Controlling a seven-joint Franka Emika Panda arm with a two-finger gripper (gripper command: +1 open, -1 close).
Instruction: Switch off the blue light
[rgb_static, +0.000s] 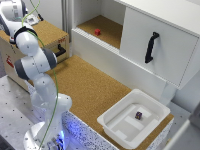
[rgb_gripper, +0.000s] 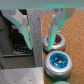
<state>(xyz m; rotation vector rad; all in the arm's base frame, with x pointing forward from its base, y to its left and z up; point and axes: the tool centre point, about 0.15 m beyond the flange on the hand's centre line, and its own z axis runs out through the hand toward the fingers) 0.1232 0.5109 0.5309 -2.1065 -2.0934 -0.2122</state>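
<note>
In the wrist view the blue light (rgb_gripper: 56, 62) is a round button with a metal rim, and its cap glows bright blue. A second round button (rgb_gripper: 54, 43) with a darker cap sits right beside it. My gripper (rgb_gripper: 37, 36) is partly open and empty, with its two pale fingers a little apart. One fingertip (rgb_gripper: 52, 38) is at the darker button, just short of the blue light. In the exterior view the arm (rgb_static: 42, 90) bends down at the exterior view's left, hiding the gripper. A blue glow (rgb_static: 70, 128) shows on the speckled front wall.
A speckled white panel edge (rgb_gripper: 35, 30) runs between my fingers. On the cork-topped table (rgb_static: 90, 87) a white tray (rgb_static: 131, 131) holds a small dark block (rgb_static: 138, 115). Behind is a white cabinet with a black handle (rgb_static: 151, 47) and a red block (rgb_static: 97, 31) on its shelf.
</note>
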